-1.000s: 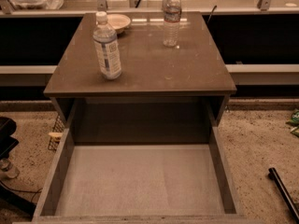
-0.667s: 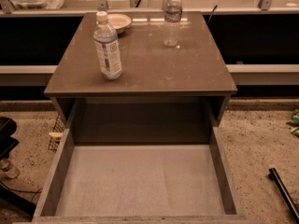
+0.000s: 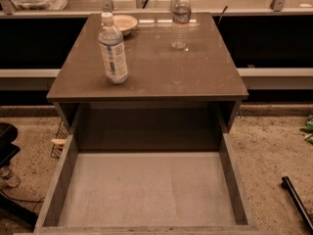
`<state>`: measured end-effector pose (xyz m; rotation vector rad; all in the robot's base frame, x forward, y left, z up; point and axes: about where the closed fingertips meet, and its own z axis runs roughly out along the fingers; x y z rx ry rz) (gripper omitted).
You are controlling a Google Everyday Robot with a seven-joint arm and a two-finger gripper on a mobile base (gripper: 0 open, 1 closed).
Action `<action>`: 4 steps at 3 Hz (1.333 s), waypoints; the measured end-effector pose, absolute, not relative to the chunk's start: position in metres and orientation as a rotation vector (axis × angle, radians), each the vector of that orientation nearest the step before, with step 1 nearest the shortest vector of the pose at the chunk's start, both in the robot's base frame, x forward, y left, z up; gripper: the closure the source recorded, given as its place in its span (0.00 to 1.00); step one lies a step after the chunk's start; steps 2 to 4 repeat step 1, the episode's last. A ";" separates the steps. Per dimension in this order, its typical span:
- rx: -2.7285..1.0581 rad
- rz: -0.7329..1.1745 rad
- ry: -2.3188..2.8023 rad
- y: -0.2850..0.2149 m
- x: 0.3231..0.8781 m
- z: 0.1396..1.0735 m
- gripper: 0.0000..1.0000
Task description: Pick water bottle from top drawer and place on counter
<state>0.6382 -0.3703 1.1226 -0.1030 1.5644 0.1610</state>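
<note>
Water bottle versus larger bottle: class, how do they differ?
The water bottle wears a narrow dark band; the larger bottle a tall white-and-blue label. The water bottle stands back right, the larger bottle nearer left. Both upright, white-capped, on the counter. The gripper is out of view.

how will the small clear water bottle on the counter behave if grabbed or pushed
The water bottle stands upright on the counter, tall and narrow, so a push near its cap would probably tip it. Its thin ribbed wall likely flexes when squeezed. On its side it may roll. The gripper is not in view.
</note>
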 end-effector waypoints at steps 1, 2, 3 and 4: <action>-0.102 0.177 1.568 -0.368 0.637 1.120 0.00; -0.102 0.177 1.568 -0.368 0.637 1.120 0.00; -0.102 0.177 1.568 -0.368 0.637 1.120 0.00; -0.102 0.177 1.568 -0.368 0.637 1.120 0.00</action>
